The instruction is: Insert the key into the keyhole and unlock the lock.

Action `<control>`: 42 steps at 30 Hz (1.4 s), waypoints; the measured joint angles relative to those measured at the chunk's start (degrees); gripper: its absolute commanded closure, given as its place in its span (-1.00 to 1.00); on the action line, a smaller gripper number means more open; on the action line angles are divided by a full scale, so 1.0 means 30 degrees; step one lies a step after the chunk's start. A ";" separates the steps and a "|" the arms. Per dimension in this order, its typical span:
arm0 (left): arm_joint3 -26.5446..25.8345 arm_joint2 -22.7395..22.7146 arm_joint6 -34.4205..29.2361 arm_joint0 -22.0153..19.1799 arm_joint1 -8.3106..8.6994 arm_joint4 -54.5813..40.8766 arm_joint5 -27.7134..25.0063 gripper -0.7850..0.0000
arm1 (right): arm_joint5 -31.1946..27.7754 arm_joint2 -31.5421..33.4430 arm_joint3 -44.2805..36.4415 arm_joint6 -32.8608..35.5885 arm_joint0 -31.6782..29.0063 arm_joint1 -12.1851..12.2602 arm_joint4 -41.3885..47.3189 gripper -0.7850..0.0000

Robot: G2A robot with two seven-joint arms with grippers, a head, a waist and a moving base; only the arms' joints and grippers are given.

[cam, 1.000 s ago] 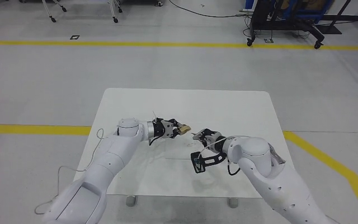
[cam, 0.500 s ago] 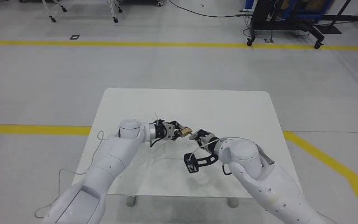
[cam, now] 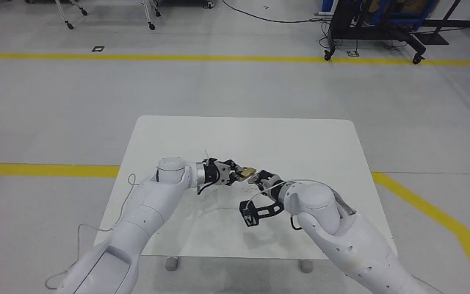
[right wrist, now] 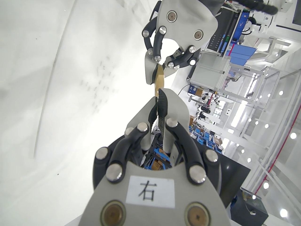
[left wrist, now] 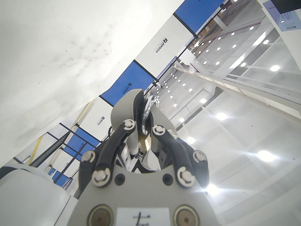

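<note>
I have both arms bent inward over the middle of the white table (cam: 323, 140), elbows out and wrists turned toward each other, so the two grippers meet almost tip to tip just above the surface. The left gripper (cam: 239, 173) comes in roughly level from its side, and its fingers are clamped tight on the lock (right wrist: 159, 77). From that arm's own wrist camera I see the silver shackle (left wrist: 148, 109) pinched between the pads, with the brass body sitting deeper toward the palm. From the other wrist camera the brass body pokes out past those fingers, pointing straight at the opposing arm. The right gripper (right wrist: 158, 98) is lined up on the same axis, its fingers drawn together with barely a slit between them. The key (right wrist: 156, 94), as far as I can judge, is the thin piece nipped at their tips and touching the near end of the lock. The dark pads hide most of it, so I cannot tell whether it has entered the keyhole. Both lock and key are held off the table.
</note>
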 measured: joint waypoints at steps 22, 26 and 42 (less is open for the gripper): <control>-0.0127 -0.0749 -0.1821 0.0166 0.0270 -0.0050 -0.1025 1.00 | 0.1197 0.3404 0.0363 -0.5529 -0.1199 0.0695 0.3350 1.00; -0.0252 -0.0751 -0.1891 0.0237 0.0292 0.0084 -0.1062 1.00 | 0.1267 0.3403 0.0282 -0.6245 -0.1317 0.0801 0.3405 1.00; -0.0594 -0.0558 -0.2126 0.0303 0.0272 0.0472 -0.0825 1.00 | 0.1241 0.2361 0.0663 -0.4962 -0.0734 0.0747 0.3278 1.00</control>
